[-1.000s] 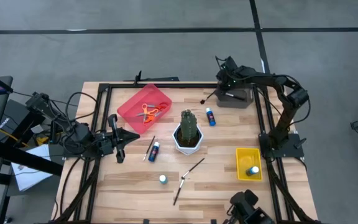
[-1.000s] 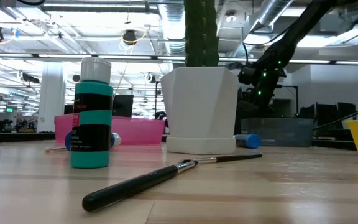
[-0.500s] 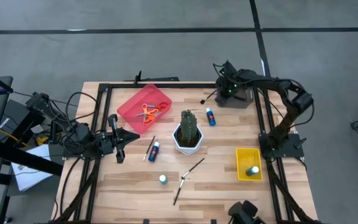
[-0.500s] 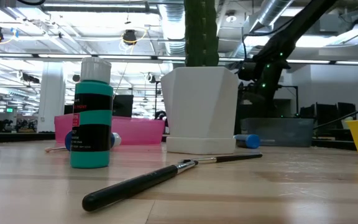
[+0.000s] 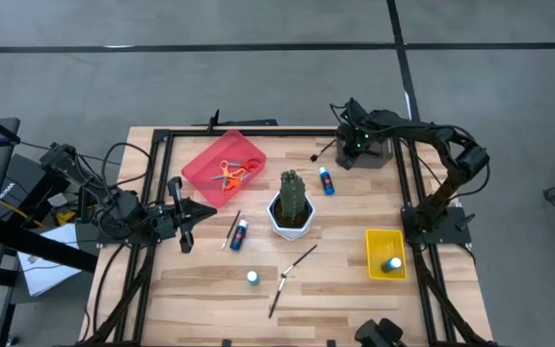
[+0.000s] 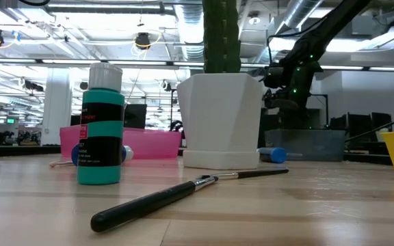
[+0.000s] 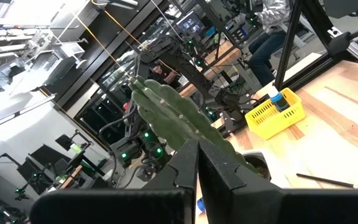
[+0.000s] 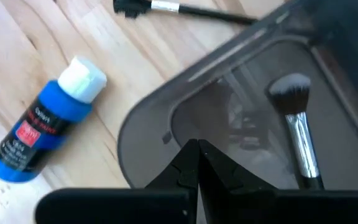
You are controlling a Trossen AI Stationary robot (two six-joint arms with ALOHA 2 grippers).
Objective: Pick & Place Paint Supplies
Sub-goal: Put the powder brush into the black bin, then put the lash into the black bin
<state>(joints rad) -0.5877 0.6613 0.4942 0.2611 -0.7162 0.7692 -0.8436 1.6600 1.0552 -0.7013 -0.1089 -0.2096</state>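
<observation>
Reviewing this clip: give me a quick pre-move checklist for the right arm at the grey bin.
1. Right gripper shut and empty: ok.
2. It is over the grey bin rim: ok.
3. Brush lies inside that bin: ok.
4. Blue bottle beside the bin, lying flat, clear to grasp: ok.
5. Left gripper parked at the left edge, shut: ok.
6. Yellow bin has room: ok.

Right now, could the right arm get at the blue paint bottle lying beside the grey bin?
Probably yes: the right gripper, shut, hovers over the grey bin, and the blue paint bottle lies uncovered just beside it.
</observation>
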